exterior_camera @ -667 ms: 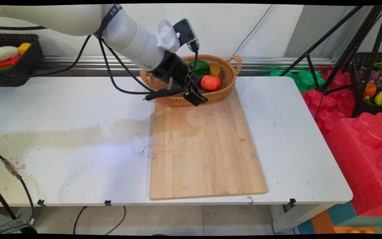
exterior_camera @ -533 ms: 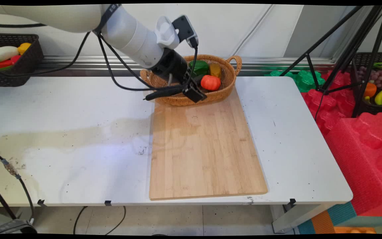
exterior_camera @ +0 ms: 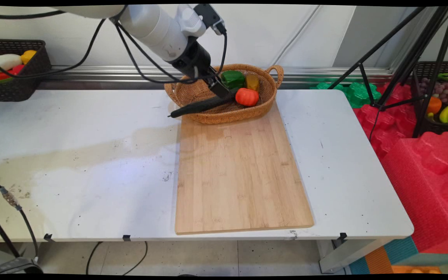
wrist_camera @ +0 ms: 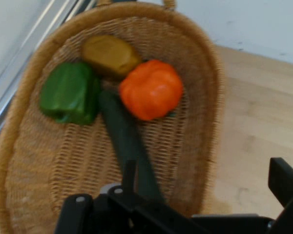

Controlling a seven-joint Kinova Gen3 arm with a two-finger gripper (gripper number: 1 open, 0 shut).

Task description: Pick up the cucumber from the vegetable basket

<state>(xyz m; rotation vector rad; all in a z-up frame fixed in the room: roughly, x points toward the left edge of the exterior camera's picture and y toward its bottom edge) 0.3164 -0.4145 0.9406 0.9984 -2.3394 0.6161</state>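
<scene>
My gripper [exterior_camera: 222, 90] hangs open just above the wicker basket [exterior_camera: 270, 83], over the inner end of a long dark green cucumber [exterior_camera: 202, 105]. The cucumber lies slanted across the basket's left front rim and its tip sticks out over the table. In the hand view the cucumber [wrist_camera: 124, 136] runs from under my gripper [wrist_camera: 205, 170] up between a green pepper [wrist_camera: 71, 92] and an orange-red tomato [wrist_camera: 151, 89]. A yellow-brown vegetable [wrist_camera: 110, 54] lies behind them. Nothing is held between the fingers.
The basket stands at the far end of a wooden cutting board [exterior_camera: 239, 171] on the white table [exterior_camera: 72, 155]. A black crate of vegetables [exterior_camera: 14, 77] sits at the back left. A tripod [exterior_camera: 403, 58], red foam [exterior_camera: 422, 163] and a fruit crate [exterior_camera: 445, 101] are beyond the table's right edge.
My gripper has risen from the basket's front rim, up and back toward the wall. The cucumber has stayed lying across the rim.
</scene>
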